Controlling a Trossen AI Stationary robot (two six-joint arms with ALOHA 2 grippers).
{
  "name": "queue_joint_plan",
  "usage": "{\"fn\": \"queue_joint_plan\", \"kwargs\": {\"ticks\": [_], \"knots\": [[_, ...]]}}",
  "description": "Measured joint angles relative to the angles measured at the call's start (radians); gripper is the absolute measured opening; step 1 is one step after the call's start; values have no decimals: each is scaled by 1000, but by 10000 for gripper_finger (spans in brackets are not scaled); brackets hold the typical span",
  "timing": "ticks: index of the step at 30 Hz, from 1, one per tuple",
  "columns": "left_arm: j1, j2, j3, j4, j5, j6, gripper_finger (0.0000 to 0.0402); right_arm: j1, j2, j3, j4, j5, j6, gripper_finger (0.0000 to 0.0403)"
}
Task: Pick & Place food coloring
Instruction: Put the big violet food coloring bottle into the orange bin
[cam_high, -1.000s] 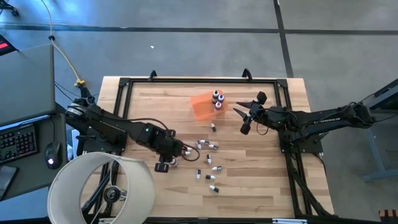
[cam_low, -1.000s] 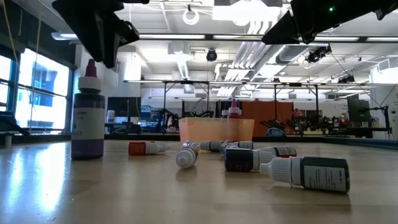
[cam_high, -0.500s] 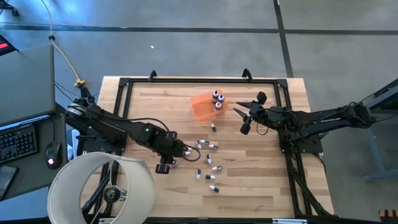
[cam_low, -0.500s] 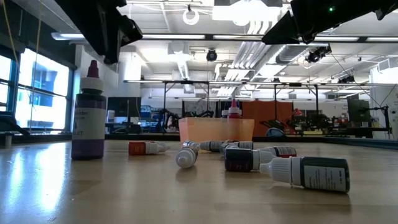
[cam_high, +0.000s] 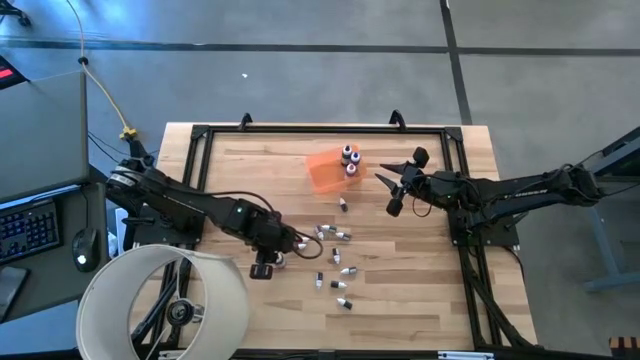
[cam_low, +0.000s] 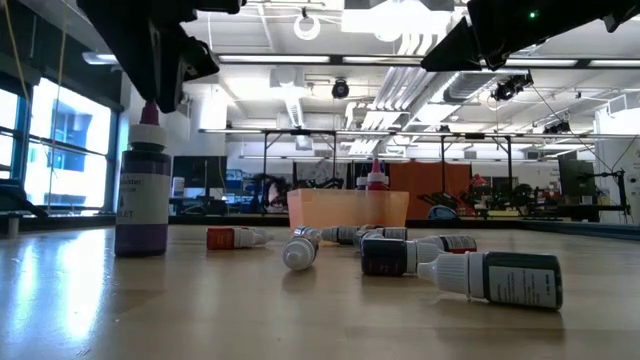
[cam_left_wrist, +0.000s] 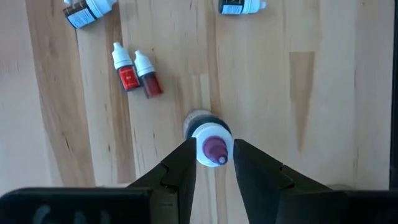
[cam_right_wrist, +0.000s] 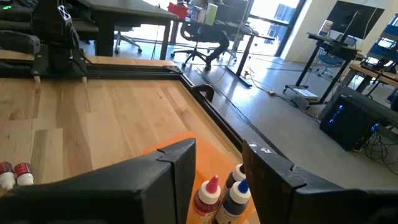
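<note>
Fingers (cam_left_wrist: 180, 171) of left gripper (cam_left_wrist: 210, 168) part-open astride purple bottle's (cam_left_wrist: 210, 144) cap, gripping nothing; bottle upright on table (cam_left_wrist: 323, 112), red bottles (cam_left_wrist: 135, 73) nearby. Off-centre closing could topple it. Right gripper (cam_right_wrist: 217, 163) open, empty, to the right of tray (cam_high: 325, 171).

purple bottle (cam_low: 141, 203), orange tray (cam_high: 325, 170), red bottles (cam_left_wrist: 136, 75)
</note>
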Motion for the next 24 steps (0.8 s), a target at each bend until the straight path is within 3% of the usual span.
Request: {"fn": "queue_joint_plan", "kwargs": {"ticks": [24], "knots": [[0,70,2,-12,28,-7,99,0,0,0,0,0,0,126]]}}
